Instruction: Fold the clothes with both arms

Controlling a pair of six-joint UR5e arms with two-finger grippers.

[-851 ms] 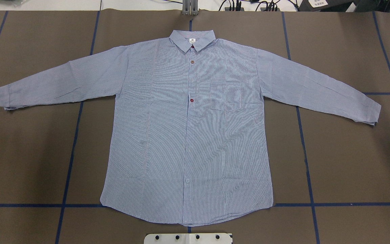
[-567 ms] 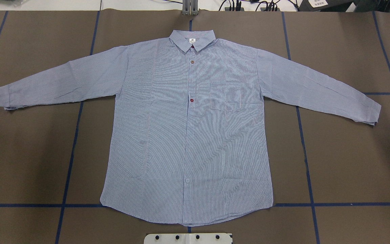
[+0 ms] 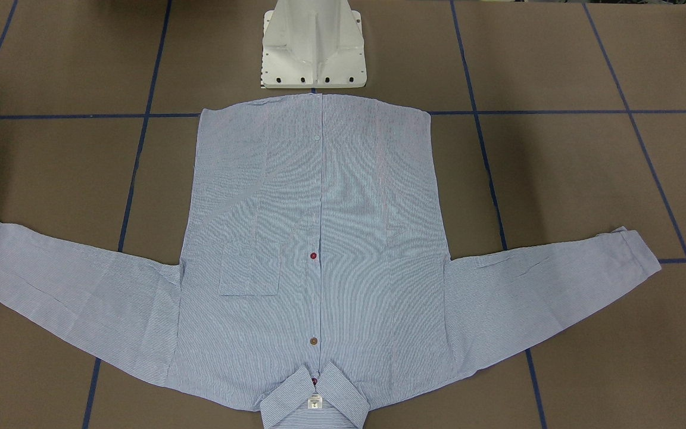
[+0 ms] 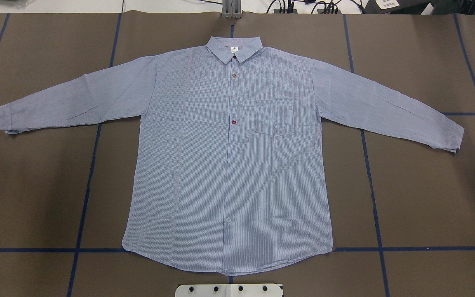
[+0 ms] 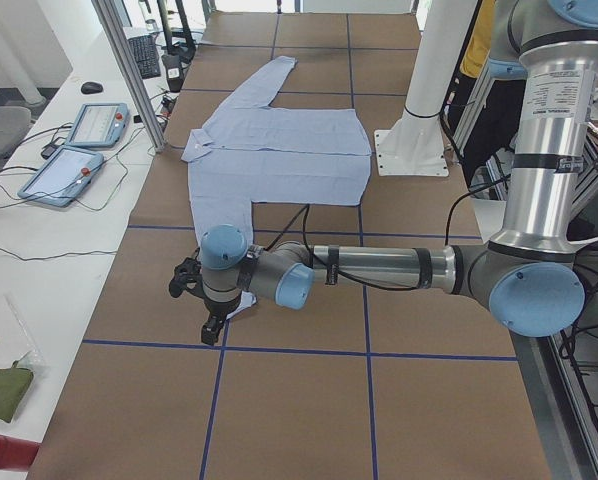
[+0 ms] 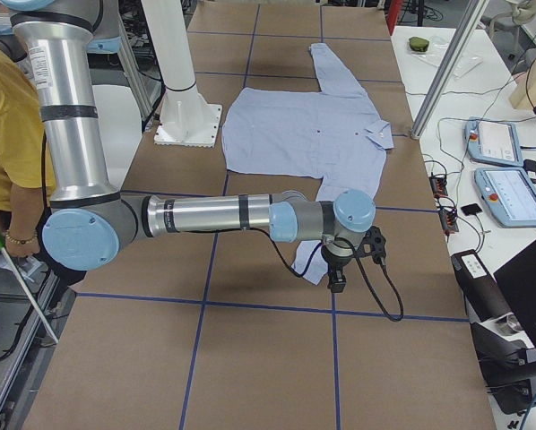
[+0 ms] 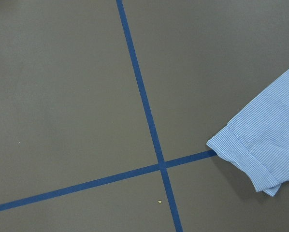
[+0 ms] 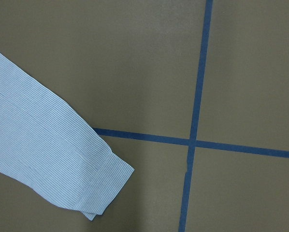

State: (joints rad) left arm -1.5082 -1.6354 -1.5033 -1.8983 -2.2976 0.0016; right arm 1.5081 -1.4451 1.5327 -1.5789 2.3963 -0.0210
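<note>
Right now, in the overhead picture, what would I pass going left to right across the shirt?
Sleeve cuff → red button → chest pocket → other sleeve cuff.

Brown table cover (image 4: 427, 198) gridded with blue tape (image 4: 88, 185), beside a white desk (image 5: 49, 230).
</note>
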